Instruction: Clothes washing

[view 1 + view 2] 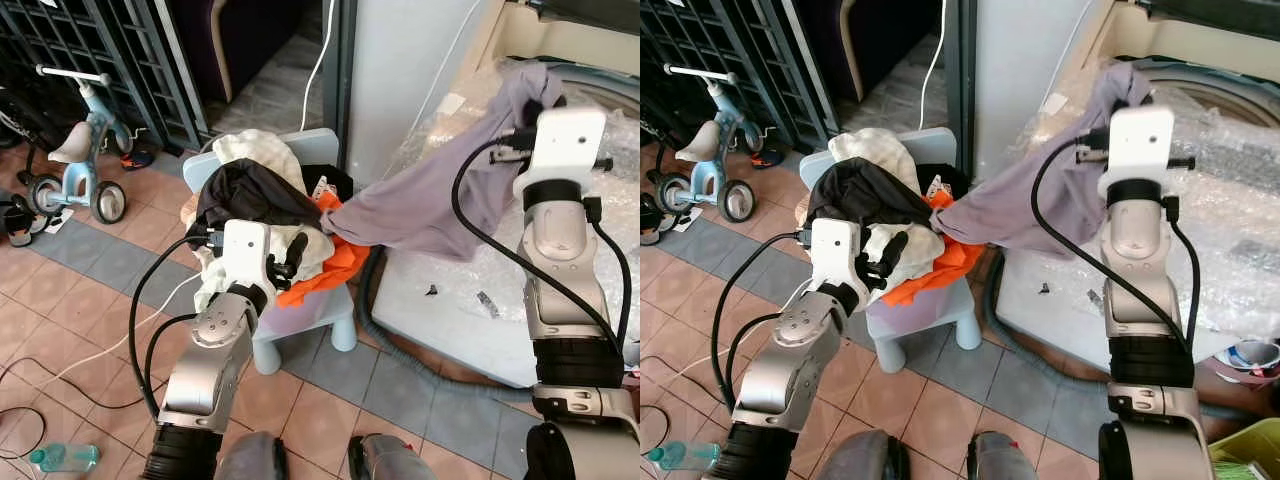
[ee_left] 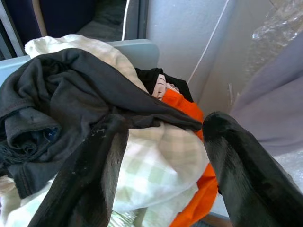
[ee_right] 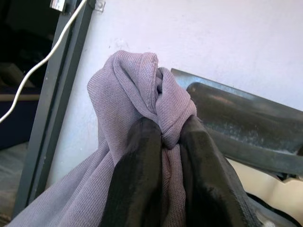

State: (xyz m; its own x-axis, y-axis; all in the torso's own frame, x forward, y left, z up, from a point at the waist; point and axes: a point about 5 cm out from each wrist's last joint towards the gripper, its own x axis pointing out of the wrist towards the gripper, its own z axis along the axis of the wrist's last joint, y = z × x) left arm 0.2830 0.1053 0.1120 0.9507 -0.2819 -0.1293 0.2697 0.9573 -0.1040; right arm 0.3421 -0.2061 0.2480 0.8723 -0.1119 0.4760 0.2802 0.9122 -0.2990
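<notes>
A pile of clothes sits on a small light-blue chair (image 1: 300, 335): a black garment (image 1: 245, 192), a white checked one (image 2: 161, 165) and an orange one (image 1: 335, 265). My left gripper (image 1: 290, 256) hovers open just above the pile, its fingers (image 2: 94, 175) spread over the checked cloth. A mauve-grey garment (image 1: 440, 195) stretches from the pile up to the right. My right gripper (image 3: 163, 135) is shut on its bunched top end, raised by the rim of the plastic-wrapped washing machine (image 1: 470, 300).
A grey hose (image 1: 385, 325) curls on the floor between chair and machine. A child's tricycle (image 1: 85, 165) and a metal gate (image 1: 100, 50) stand at the left. Cables and a bottle (image 1: 62, 457) lie on the tiles. A green basket (image 1: 1250, 440) is at the lower right.
</notes>
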